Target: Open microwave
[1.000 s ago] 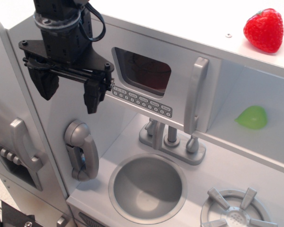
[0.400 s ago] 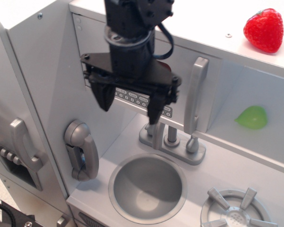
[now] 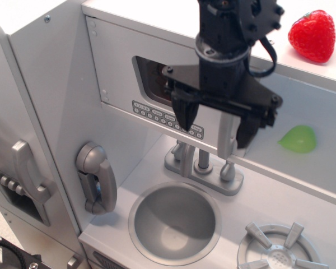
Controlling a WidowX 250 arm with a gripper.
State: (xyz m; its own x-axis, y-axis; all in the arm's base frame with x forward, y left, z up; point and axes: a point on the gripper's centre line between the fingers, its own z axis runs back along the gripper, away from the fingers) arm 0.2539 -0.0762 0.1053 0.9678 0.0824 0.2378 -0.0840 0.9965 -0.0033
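gripper (image 3: pixel 217 123): black, two blunt fingers hanging down, spread wide apart, holding nothing; flat black crossbar above them.
left finger (image 3: pixel 185 114): in front of the button row, just beside the window's right edge.
right finger (image 3: pixel 250 126): to the right of the handle, in front of the open shelf.
handle (image 3: pixel 227 134): long silver bar, standing vertical; only the lower part shows between the two fingers, upper part hidden behind the crossbar.
key relation: handle sits in the gap between the fingers, long axis up and down, fingers straddling it side to side; whether at the same depth as the handle or in front of it, cannot tell.
microwave (image 3: pixel 120 75): upper middle of the toy kitchen, flat grey door shut flush, smooth matte painted face.
window (image 3: pixel 151 75): dark, rounded corners, right half covered by the arm.
buttons (image 3: pixel 151 112): row of small pale ovals on a dark strip under the window.
coming move, as judged: close on the handle, then pull toward the camera; hinge probably on the left, since the handle is at the right edge.
risk, as judged: smooth rounded bar, could slip out of a loose pinch.
nearby: grey phone (image 3: pixel 98 178) on the left wall, tap (image 3: pixel 200 162) and round sink (image 3: pixel 175 222) below, red strawberry (image 3: pixel 312 35) on top, green blob (image 3: pixel 298 139) on the shelf, well apart from the fingers.
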